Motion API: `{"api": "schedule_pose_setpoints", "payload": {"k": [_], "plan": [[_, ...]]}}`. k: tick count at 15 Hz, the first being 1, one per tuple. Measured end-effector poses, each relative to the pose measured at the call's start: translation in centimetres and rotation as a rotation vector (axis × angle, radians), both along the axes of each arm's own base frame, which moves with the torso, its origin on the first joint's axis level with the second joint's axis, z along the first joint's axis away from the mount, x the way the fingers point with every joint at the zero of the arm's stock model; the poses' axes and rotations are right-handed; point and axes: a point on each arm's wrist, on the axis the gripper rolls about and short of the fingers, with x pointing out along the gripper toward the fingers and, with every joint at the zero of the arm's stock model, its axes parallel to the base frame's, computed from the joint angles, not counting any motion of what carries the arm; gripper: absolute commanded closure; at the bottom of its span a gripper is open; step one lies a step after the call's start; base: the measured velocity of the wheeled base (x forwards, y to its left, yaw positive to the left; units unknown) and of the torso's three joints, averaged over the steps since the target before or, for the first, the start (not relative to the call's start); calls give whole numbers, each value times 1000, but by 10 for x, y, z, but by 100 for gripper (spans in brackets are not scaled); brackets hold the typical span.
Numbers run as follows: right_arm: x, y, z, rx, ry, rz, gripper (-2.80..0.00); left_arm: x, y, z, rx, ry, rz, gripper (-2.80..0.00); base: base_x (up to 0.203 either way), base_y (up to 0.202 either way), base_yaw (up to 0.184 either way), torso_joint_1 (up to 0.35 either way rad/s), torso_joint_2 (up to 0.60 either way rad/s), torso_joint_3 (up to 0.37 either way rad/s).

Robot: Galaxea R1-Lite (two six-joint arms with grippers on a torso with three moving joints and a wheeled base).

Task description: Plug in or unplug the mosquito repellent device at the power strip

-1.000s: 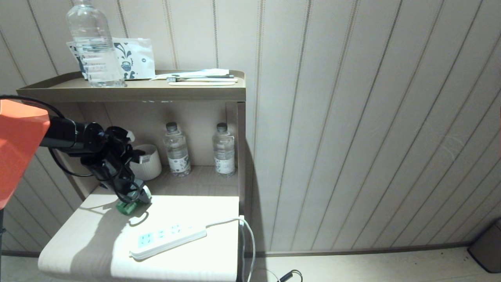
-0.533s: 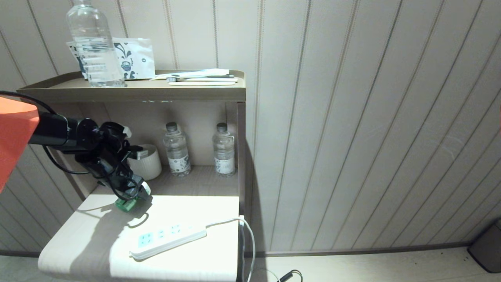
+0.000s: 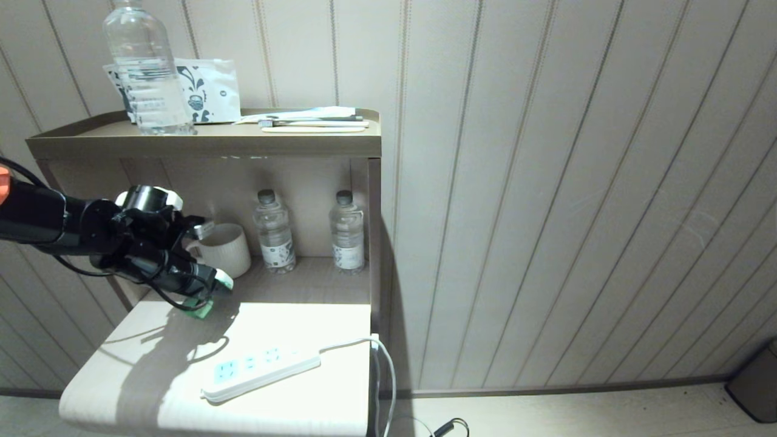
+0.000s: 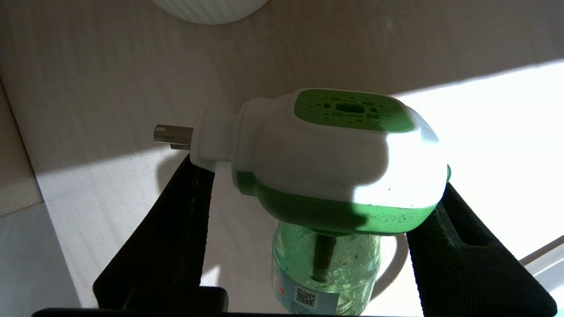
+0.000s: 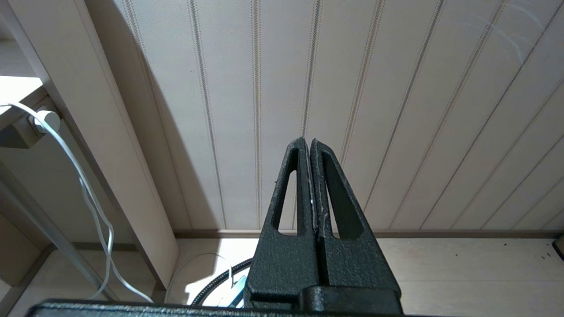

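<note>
My left gripper [image 3: 209,290] hangs over the back left of the white tabletop [image 3: 139,376], shut on the mosquito repellent device [image 3: 206,302]. In the left wrist view the device [image 4: 339,149] sits between the two black fingers [image 4: 185,220]. Its white head has a green vented top, its metal prongs [image 4: 172,134] stick out sideways, and the green liquid bottle [image 4: 326,264] hangs below, clear of the surface. The power strip [image 3: 261,369] lies near the table's front with nothing plugged in. My right gripper [image 5: 309,143] is shut and empty, parked low and facing the wall.
A ribbed white mug [image 3: 226,250] and two small water bottles [image 3: 274,232] stand in the niche behind the device. The strip's white cord [image 3: 383,364] drops off the table's right edge. A large bottle [image 3: 145,73] and small items sit on the top shelf.
The left arm has risen a little and tilted more level. The device has come up off the tabletop with it.
</note>
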Motion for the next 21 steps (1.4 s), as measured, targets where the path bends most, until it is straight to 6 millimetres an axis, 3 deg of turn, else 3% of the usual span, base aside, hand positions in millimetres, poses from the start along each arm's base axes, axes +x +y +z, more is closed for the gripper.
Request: {"api": "schedule_pose_setpoints", "payload": {"k": [9, 13, 21], "plan": [[0, 0, 0, 0, 0, 0, 0, -45, 19, -16, -107, -420, 96, 0, 0, 0, 0, 0, 0, 0], [0, 0, 0, 0, 0, 0, 0, -76, 18, -23, -123, -586, 100, 0, 0, 0, 0, 0, 0, 0], [0, 0, 0, 0, 0, 0, 0, -117, 16, -16, -175, -880, 180, 0, 0, 0, 0, 0, 0, 0]]}}
